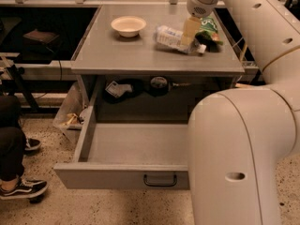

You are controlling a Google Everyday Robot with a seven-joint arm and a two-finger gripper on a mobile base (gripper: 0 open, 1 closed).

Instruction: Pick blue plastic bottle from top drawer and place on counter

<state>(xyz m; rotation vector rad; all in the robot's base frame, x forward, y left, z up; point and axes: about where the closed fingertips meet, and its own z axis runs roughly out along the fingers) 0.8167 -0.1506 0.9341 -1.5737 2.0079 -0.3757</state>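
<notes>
Placing step: tool [191, 33] has released blue plastic bottle [168, 35] on counter [122, 55], right of bowl [128, 26]; next is needing straight lift w/o rolling it.

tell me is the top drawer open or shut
Open: the top drawer is pulled out, its visible floor bare but for a few items at the back. The claw is up at the blue plastic bottle on the counter.

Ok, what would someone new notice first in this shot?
The robot's bulky white arm fills the foreground on the picture's right, its gripper at the blue plastic bottle lying on the counter beside a green snack bag. Below, the top drawer stands pulled wide open.
</notes>
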